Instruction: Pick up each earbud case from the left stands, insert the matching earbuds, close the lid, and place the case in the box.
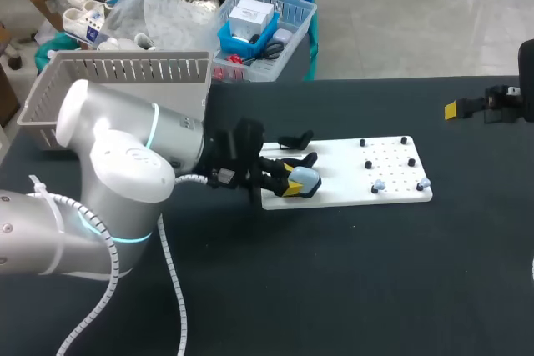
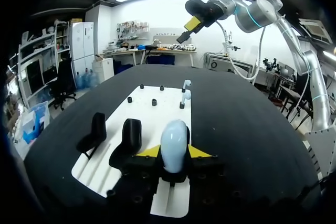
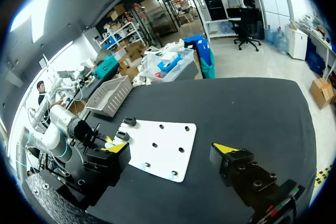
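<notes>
A: Pale-blue earbud case [image 2: 174, 145] is sitting at the white board's [image 2: 157, 111] near end, beside a black stand [image 2: 130, 136], with the left jaws pinching it from both sides.
B: Risk?
A: It's rounded. A tilted lift could be squeezing it out, or dragging the board.
B: Right jaws?
A: Hanging spread wide, empty, well apart above the table [image 1: 334, 289].

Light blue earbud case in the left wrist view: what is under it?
A black stand on the white board carries the light blue earbud case, gripped by the left claw. The case covers the stand's cradle, so their contact is hidden.
</notes>
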`<action>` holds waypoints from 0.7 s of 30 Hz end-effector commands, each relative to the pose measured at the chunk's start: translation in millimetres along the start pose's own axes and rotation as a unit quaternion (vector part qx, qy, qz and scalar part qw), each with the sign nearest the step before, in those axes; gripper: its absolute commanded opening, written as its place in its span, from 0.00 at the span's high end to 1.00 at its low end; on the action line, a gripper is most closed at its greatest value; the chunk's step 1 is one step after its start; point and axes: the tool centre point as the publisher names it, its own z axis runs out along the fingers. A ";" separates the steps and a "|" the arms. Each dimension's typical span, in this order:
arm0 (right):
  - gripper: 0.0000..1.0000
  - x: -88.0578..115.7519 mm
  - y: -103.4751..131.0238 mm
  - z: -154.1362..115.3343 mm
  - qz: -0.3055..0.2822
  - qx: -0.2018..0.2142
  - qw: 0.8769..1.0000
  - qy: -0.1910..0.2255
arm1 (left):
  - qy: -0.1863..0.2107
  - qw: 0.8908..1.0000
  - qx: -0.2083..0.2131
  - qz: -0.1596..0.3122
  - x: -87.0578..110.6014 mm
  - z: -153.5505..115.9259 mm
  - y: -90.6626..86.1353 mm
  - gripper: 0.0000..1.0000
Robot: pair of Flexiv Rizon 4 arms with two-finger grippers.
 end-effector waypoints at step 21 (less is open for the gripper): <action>0.00 -0.2 0.1 0.1 0.000 0.000 1.000 0.000 | -0.014 1.000 -0.013 0.001 -8.3 -12.4 2.5 1.00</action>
